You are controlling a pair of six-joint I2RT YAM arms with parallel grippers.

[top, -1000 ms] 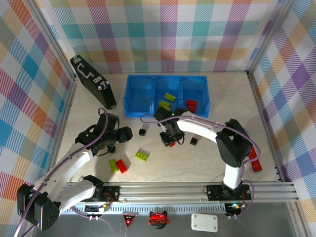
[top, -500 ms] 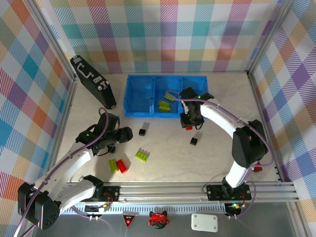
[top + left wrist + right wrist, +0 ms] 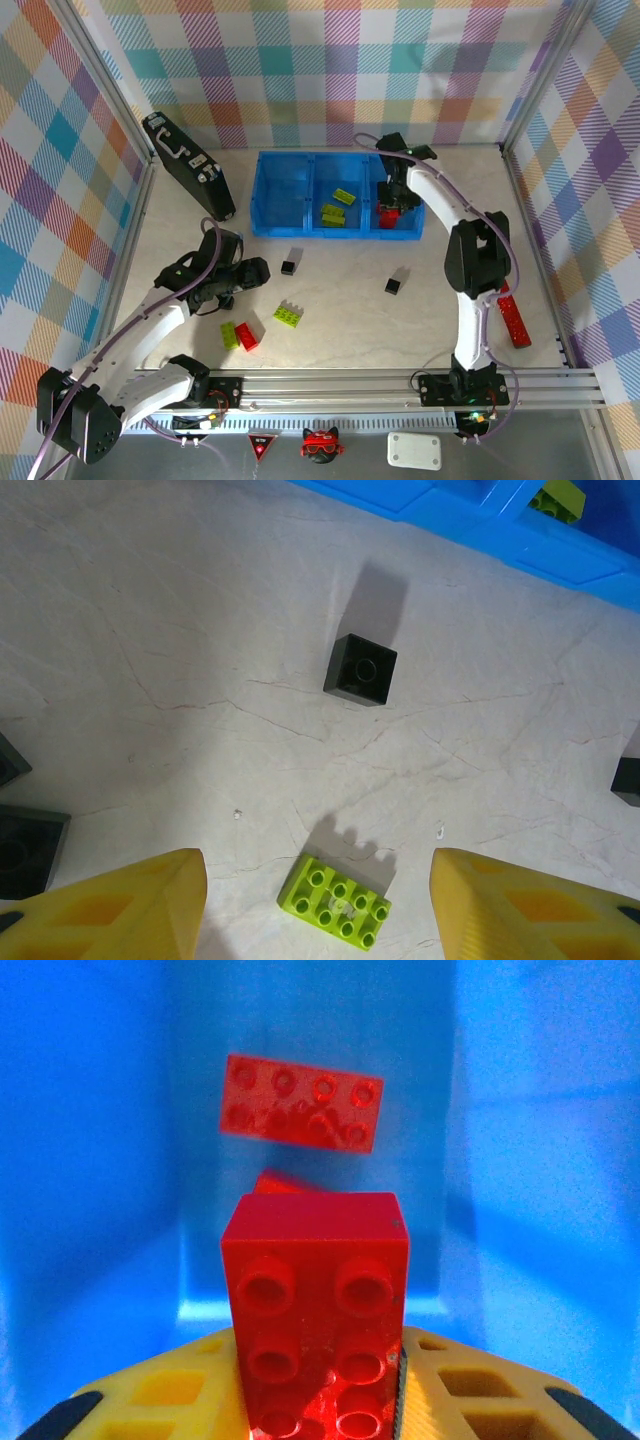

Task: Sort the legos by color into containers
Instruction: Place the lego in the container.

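My right gripper (image 3: 391,196) hangs over the right compartment of the blue containers (image 3: 283,196), shut on a red lego (image 3: 315,1300). Below it in that compartment lies another red lego (image 3: 303,1102). The middle compartment holds lime green legos (image 3: 338,206). My left gripper (image 3: 254,271) stands open low over the table, a lime green lego (image 3: 335,902) lying below and beyond its yellow fingers (image 3: 150,905). Ahead of it sits a black cube (image 3: 360,669). On the table I also see a second black cube (image 3: 393,286), a small green lego (image 3: 230,335) and a red lego (image 3: 247,337).
A black case (image 3: 187,165) with silver latches lies at the back left, just left of the tray. A long flat red bar (image 3: 515,318) rests by the right wall. Checked walls close in the table on three sides.
The right arm has carried the red lego from the middle of the table back and right to above the tray's right compartment. The left arm has stayed put.
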